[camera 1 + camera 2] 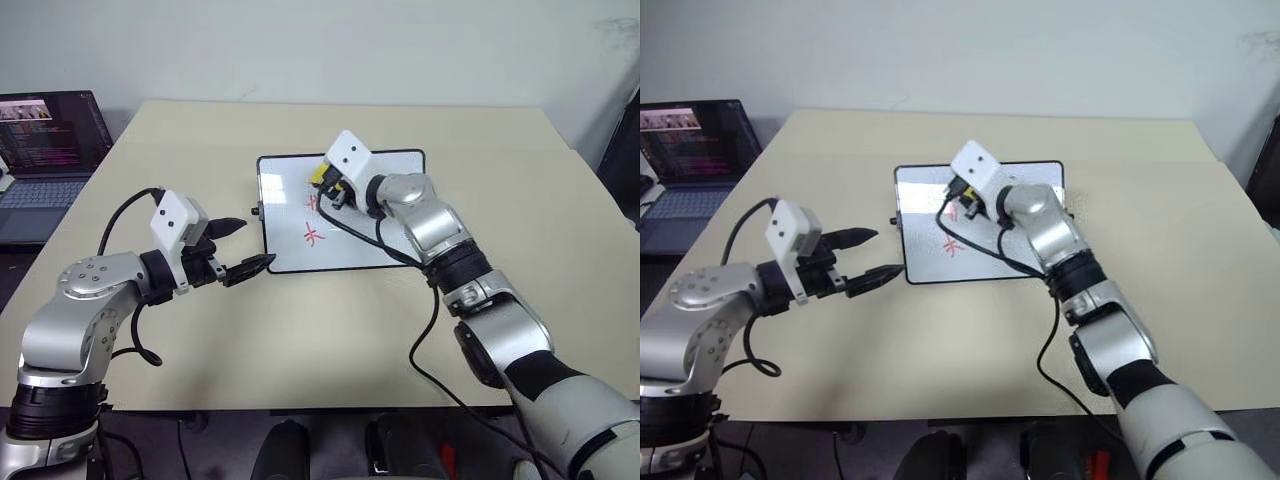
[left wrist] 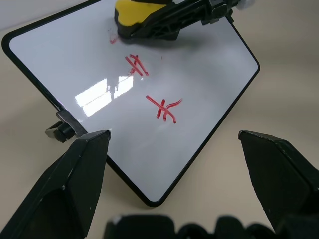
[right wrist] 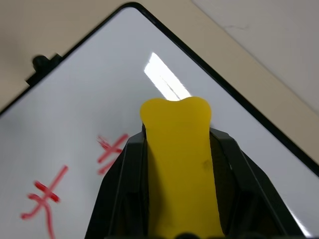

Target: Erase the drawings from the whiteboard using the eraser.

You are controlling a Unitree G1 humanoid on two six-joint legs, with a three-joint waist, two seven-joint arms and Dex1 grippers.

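Gripping eraser, right fingers over whiteboard; two drawings visible

No readable word, brand or number stands anywhere in the pictures. The whiteboard bears only the drawings, two red crossed-stroke symbols and a faint red smear by the eraser, none of which reads as a letter or numeral. The laptop screen shows coloured lines of text too small to read.
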